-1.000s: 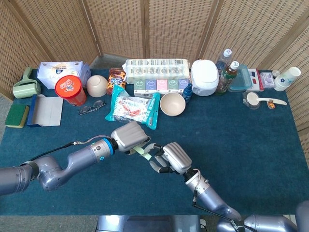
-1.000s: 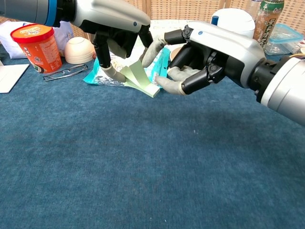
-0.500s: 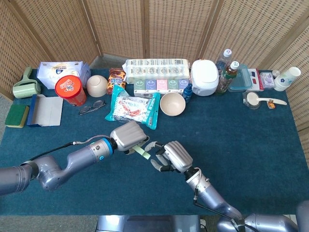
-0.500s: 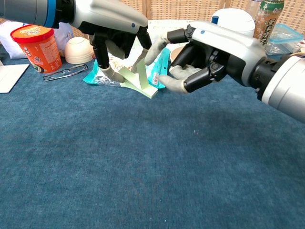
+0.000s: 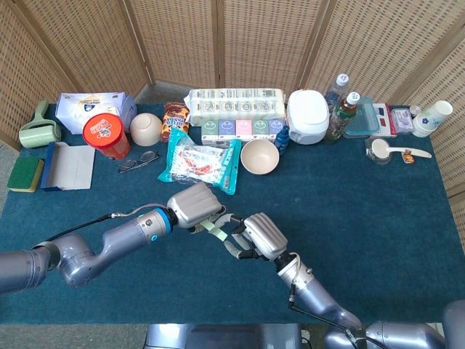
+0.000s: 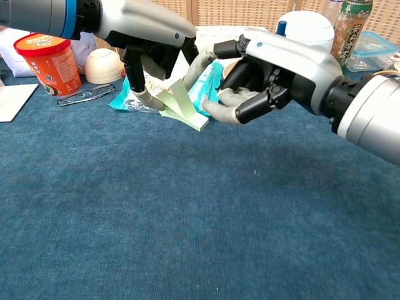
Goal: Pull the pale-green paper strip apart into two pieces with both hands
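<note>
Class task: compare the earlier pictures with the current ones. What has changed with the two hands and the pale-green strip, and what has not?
The right hand has shifted slightly left, back toward the paper strip. The left hand still pinches the strip, which remains whole. Table items are unmoved.

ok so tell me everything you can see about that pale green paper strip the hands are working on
The pale-green paper strip is thin, matte paper, folded or creased so that it forms a raised peak, and apparently in one piece. It is held well above the blue tablecloth, in front of a teal snack bag. The left hand pinches its left end; the right hand's fingertips sit at its right end, but a firm grip there cannot be confirmed.
</note>
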